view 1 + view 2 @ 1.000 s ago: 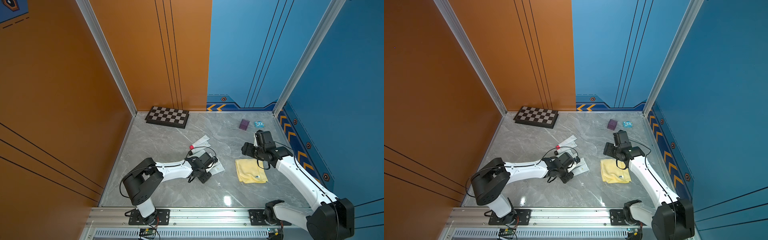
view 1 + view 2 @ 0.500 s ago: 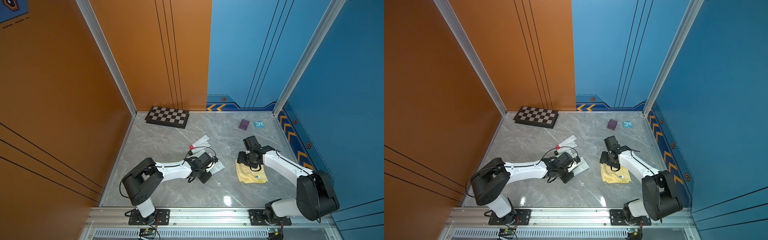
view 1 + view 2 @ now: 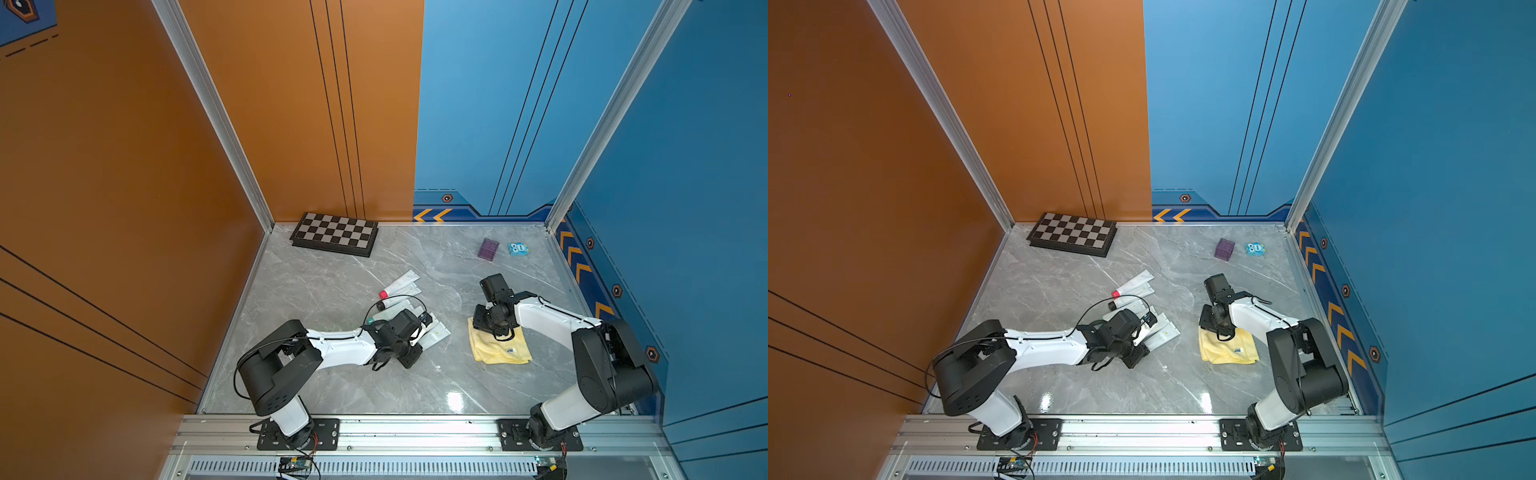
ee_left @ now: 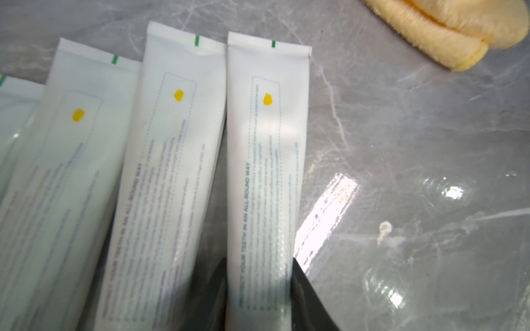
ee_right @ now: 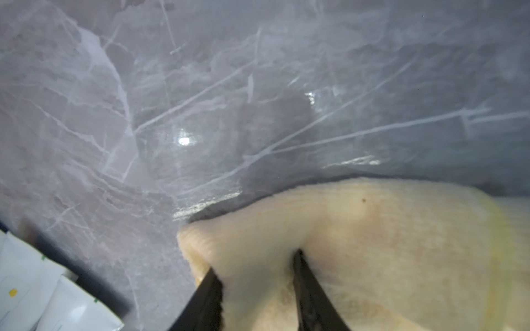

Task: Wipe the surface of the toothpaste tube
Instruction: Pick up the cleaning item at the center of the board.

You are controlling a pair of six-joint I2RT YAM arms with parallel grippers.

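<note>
Several white toothpaste tubes lie side by side on the grey marble table. My left gripper (image 4: 259,275) is shut on the toothpaste tube (image 4: 263,186) nearest the cloth, a black finger pressing each side near its cap end. In both top views that tube (image 3: 436,334) (image 3: 1165,332) lies flat under the left gripper (image 3: 419,328) (image 3: 1148,328). A folded yellow cloth (image 3: 500,349) (image 3: 1229,351) lies to the right. My right gripper (image 5: 258,272) (image 3: 492,328) is shut on a raised fold at the cloth's (image 5: 387,229) far-left corner.
Two more tubes, one red-capped (image 3: 399,284), lie behind the row. A chessboard (image 3: 334,234) sits at the back left wall; a purple box (image 3: 488,248) and a small blue pack (image 3: 518,249) sit at the back right. Walls enclose three sides.
My right arm has come down onto the corner of the yellow cloth and its jaws have closed on a fold of it. The left gripper tightened slightly on the tube and stayed in place.
</note>
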